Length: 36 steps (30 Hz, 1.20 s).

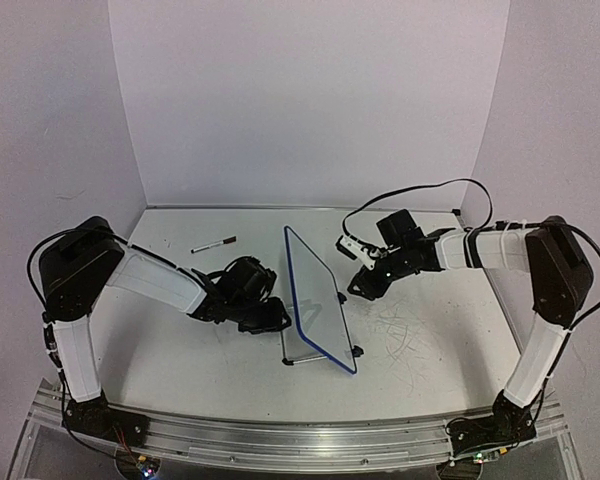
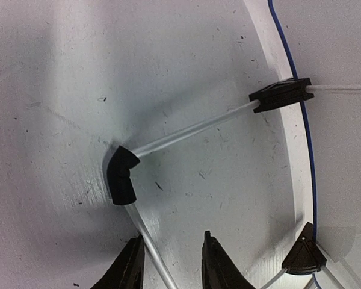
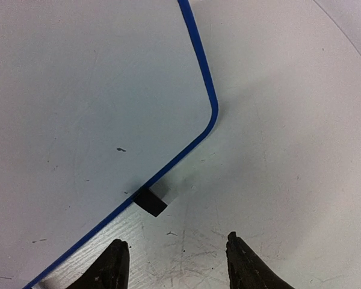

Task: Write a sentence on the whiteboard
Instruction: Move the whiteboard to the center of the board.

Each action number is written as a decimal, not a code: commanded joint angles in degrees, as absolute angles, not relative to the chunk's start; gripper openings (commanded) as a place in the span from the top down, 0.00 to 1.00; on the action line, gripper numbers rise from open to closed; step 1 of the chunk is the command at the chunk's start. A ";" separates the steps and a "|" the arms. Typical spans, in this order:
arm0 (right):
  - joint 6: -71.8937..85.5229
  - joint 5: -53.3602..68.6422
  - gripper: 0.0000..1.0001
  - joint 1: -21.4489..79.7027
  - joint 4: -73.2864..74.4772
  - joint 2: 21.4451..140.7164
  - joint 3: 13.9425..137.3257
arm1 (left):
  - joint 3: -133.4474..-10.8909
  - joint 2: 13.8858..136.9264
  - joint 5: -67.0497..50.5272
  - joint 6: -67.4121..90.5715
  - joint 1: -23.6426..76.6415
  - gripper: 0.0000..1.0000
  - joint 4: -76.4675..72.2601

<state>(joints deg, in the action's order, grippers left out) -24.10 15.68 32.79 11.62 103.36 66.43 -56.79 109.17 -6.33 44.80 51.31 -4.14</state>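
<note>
The whiteboard (image 1: 318, 300), white with a thin blue rim, stands tilted on its wire stand at the table's middle. Its face (image 3: 78, 90) shows only small specks, and no sentence is visible. My left gripper (image 1: 276, 318) is behind the board. In the left wrist view it (image 2: 171, 265) is open, with a rod of the wire stand (image 2: 192, 127) running between the fingertips close to the left one. My right gripper (image 1: 361, 287) is in front of the board. It (image 3: 177, 259) is open and empty, just short of the black clip foot (image 3: 151, 200).
A marker (image 1: 213, 243) with a black cap lies on the table at the back left, away from both grippers. Old scribble marks (image 1: 405, 330) cover the tabletop right of the board. Two black clips (image 2: 281, 94) (image 2: 304, 257) hold the stand to the board's rim.
</note>
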 commanded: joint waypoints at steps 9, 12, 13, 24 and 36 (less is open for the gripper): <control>-3.14 3.95 0.40 33.22 4.77 93.93 59.74 | -69.95 119.60 5.79 33.48 47.89 0.76 4.72; 3.51 3.13 0.41 33.22 10.13 93.31 59.41 | -73.36 122.60 3.19 30.40 44.84 0.77 4.81; 4.69 4.12 0.42 33.25 11.18 93.00 58.74 | -74.83 123.91 1.62 29.71 43.98 0.78 4.80; 16.54 13.70 0.45 41.60 4.38 88.66 46.86 | -90.61 133.95 -17.92 18.99 40.49 0.82 4.54; 12.92 0.15 0.34 55.49 -10.07 93.04 44.01 | -89.37 125.95 -18.26 19.80 35.92 0.62 7.22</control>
<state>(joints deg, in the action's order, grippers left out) 16.27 6.82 55.30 -3.13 91.31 45.88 -91.60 132.82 -18.35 19.47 38.92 1.92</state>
